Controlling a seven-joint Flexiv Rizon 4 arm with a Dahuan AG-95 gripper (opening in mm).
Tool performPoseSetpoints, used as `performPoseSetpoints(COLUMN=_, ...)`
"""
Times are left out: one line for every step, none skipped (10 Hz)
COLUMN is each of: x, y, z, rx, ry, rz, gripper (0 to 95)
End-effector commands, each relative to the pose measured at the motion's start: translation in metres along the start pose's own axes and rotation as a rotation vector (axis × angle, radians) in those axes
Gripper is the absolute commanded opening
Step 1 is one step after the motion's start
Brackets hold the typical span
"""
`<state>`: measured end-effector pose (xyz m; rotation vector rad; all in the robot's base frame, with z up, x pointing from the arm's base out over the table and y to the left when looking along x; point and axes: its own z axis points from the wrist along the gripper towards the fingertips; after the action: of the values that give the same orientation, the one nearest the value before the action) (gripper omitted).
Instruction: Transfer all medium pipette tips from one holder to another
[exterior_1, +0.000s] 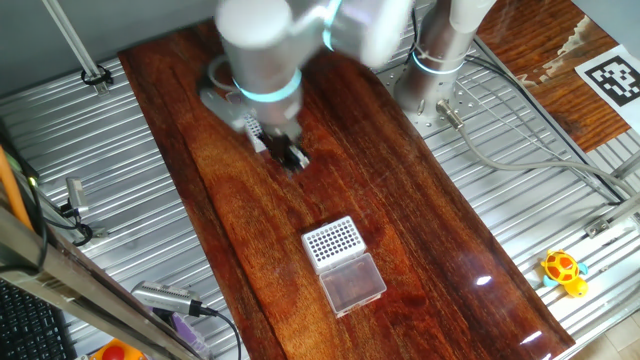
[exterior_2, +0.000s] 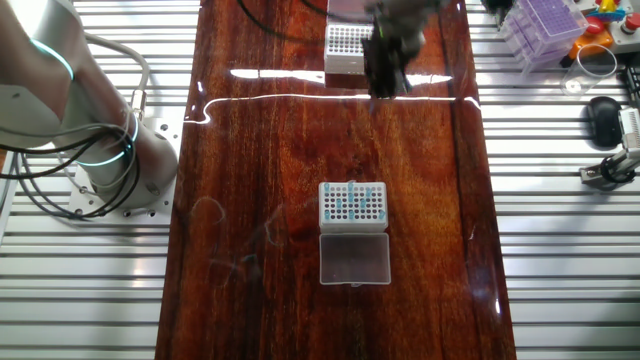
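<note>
One fixed view: gripper (exterior_1: 291, 157) is blurred, so the state of its fingers can't be read. Tip rack (exterior_1: 333, 241) sits on the wooden surface (exterior_1: 420, 230), well toward the camera from the fingers, hinged lid open on its near side.

Other fixed view: medium pipette tips (exterior_2: 351, 203) stand upright in the other rack, long axes vertical. Gripper hovers beside the first rack (exterior_2: 346, 44) at the far end.

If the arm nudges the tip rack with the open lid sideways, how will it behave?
The rack would probably slide rather than tip: it sits low on the glossy wooden table. It looks like light plastic, so a small push may move it. Its open lid lies flat and may drag along.
</note>
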<state>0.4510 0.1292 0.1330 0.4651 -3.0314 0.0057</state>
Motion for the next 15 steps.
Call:
performPoseSetpoints(x=-0.004, y=0.053, z=-0.004, rx=0.012, ry=0.01, rz=0.07, gripper=0.0)
performPoseSetpoints(x=-0.004, y=0.066, z=-0.004, rx=0.014, ry=0.013, rz=0.084, gripper=0.0)
performPoseSetpoints(x=-0.003, y=0.073, z=-0.005, rx=0.016, ry=0.015, rz=0.089, gripper=0.0)
performPoseSetpoints(x=-0.002, y=0.081, z=-0.006, rx=0.018, ry=0.016, rz=0.097, gripper=0.0)
performPoseSetpoints(x=-0.001, y=0.084, z=-0.006, rx=0.018, ry=0.016, rz=0.1, gripper=0.0)
performPoseSetpoints(x=-0.002, y=0.087, z=-0.009, rx=0.014, ry=0.016, rz=0.094, gripper=0.0)
performPoseSetpoints(x=-0.002, y=0.088, z=-0.009, rx=0.013, ry=0.015, rz=0.091, gripper=0.0)
performPoseSetpoints(x=-0.002, y=0.088, z=-0.01, rx=0.013, ry=0.015, rz=0.088, gripper=0.0)
performPoseSetpoints(x=-0.002, y=0.087, z=-0.01, rx=0.02, ry=0.013, rz=0.072, gripper=0.0)
performPoseSetpoints(x=-0.001, y=0.086, z=-0.01, rx=0.039, ry=0.023, rz=0.042, gripper=0.0)
performPoseSetpoints(x=-0.001, y=0.086, z=-0.01, rx=0.054, ry=0.025, rz=0.003, gripper=0.0)
performPoseSetpoints(x=-0.001, y=0.086, z=-0.01, rx=0.045, ry=0.019, rz=-0.053, gripper=0.0)
performPoseSetpoints(x=-0.001, y=0.086, z=-0.01, rx=0.041, ry=0.017, rz=-0.092, gripper=0.0)
performPoseSetpoints(x=-0.001, y=0.086, z=-0.01, rx=-0.025, ry=-0.012, rz=-0.107, gripper=0.0)
performPoseSetpoints(x=-0.001, y=0.087, z=-0.009, rx=-0.043, ry=-0.02, rz=-0.095, gripper=0.0)
